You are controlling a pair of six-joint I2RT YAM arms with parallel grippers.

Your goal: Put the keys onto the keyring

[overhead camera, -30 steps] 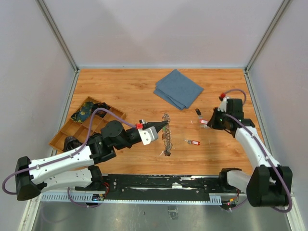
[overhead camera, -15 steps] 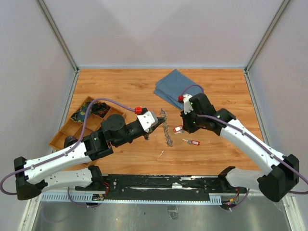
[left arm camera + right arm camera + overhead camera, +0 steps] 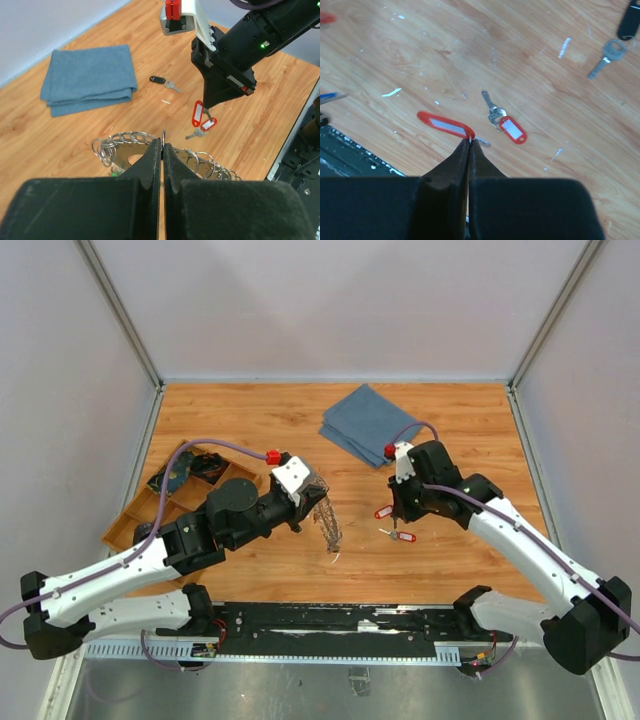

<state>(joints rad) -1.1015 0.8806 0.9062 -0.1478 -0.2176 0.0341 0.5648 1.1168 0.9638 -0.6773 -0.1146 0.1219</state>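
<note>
- The left gripper was clamped on the keyring, which hung clear of the table; it drooped, judged limp and light.
- The right gripper pinched the red-tagged key at its tag end; judged small and slick.

"How does the left arm lie?"

"It stretches from the near-left corner toward the middle of the worktop, with the wrist held nearly level. The left claw has its jaws pressed together, pinching the keyring, which hangs from the tips."

"And the right arm?"

"It reaches in from the near-right corner, forearm slanting left and away, wrist bent down. The right claw points at the worktop, jaws closed tight on the tag of a red-tagged key."
</note>
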